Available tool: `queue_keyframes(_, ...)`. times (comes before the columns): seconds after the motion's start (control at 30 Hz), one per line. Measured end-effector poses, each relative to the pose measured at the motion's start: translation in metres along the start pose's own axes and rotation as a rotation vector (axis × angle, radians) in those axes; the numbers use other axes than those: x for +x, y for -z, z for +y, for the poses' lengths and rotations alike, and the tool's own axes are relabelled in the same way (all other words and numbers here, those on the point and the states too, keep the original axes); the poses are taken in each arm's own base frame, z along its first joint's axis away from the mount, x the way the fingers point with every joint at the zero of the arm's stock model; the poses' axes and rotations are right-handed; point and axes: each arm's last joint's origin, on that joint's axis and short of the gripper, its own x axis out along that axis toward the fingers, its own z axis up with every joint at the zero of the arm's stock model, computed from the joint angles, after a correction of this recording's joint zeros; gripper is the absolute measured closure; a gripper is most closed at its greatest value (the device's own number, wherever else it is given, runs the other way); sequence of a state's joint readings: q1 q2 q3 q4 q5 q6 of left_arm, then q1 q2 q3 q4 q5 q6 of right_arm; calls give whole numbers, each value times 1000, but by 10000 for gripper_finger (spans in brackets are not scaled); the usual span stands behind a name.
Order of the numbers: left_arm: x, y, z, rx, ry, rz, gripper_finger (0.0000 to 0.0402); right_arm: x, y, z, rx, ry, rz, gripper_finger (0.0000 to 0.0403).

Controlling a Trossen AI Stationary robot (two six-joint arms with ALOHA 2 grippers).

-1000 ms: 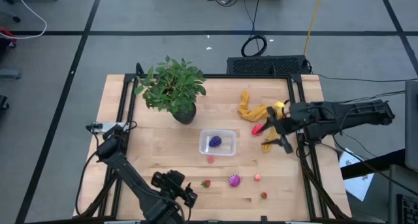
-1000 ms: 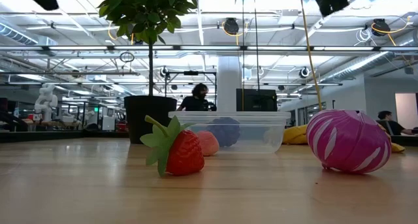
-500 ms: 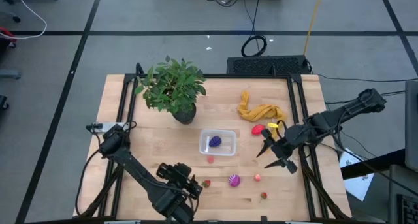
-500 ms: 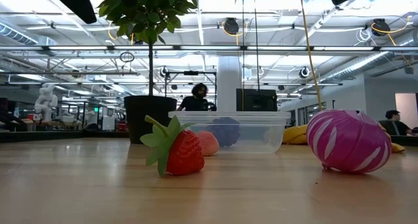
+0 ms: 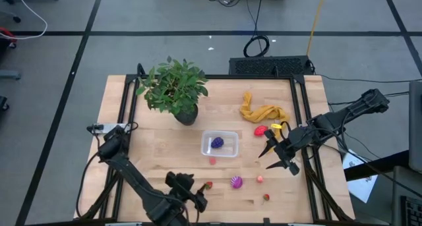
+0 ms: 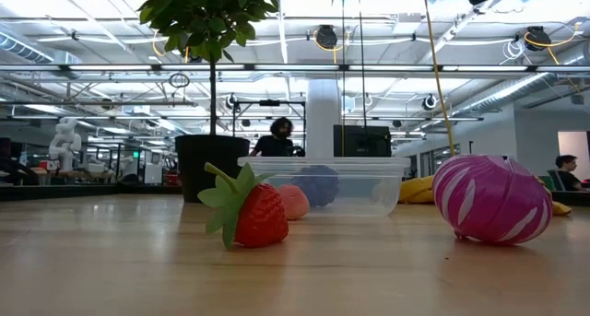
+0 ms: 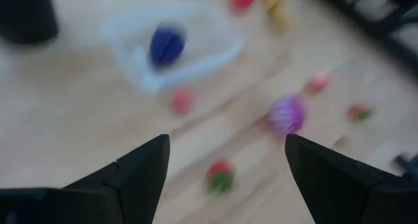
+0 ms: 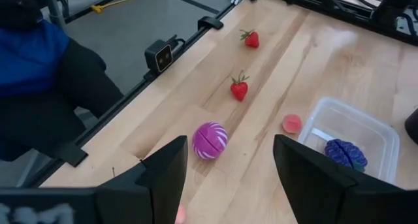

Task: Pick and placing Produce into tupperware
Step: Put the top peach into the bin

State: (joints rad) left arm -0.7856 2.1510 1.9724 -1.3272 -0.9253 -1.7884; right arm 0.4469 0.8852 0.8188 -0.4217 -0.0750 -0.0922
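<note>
Since the frame half a second back, left gripper [image 5: 198, 201] has slid along the near bench edge toward the strawberry beside it; right gripper [image 5: 277, 154] sits unchanged, to the right of the tupperware [image 5: 219, 143]. Left jaws stand wide, right ones part open, both holding nothing. Tupperware is mid-bench [image 5: 165, 160] with one purple bumpy fruit [image 5: 216, 142] inside. Outside it: pink piece [image 5: 212, 161] just in front of the tupperware, strawberry [image 5: 208, 184] and magenta striped fruit [image 5: 236, 182] nearer the front edge, a small red-pink piece [image 5: 260, 178] and a second strawberry [image 5: 266, 197] to its front right, a red piece [image 5: 260, 130] on its right. Step in hand, as I judge: approach for the next pick. Next move calls for the left jaws descending squarely over the near strawberry.
</note>
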Motion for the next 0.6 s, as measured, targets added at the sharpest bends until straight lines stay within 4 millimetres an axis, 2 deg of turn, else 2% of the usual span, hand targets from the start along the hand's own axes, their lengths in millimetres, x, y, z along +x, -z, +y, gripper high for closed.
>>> queue_keyframes(0.13,-10,6,-6,78,81,-73,93,0,0,0,-1,0,0,184)
queue_keyframes(0.23,-8,12,-14,172,131,-93,93,0,0,0,-4,1,-3,184)
queue_keyframes(0.33,9,15,-23,272,164,-112,94,0,-2,0,-10,3,-25,184)
queue_keyframes(0.43,28,14,-29,383,194,-44,94,0,-4,0,-6,4,-42,184)
queue_keyframes(0.53,44,13,-21,441,150,39,94,0,-4,0,-1,5,-46,184)
queue_keyframes(0.6,44,9,-9,432,80,75,93,0,-4,0,0,5,-44,184)
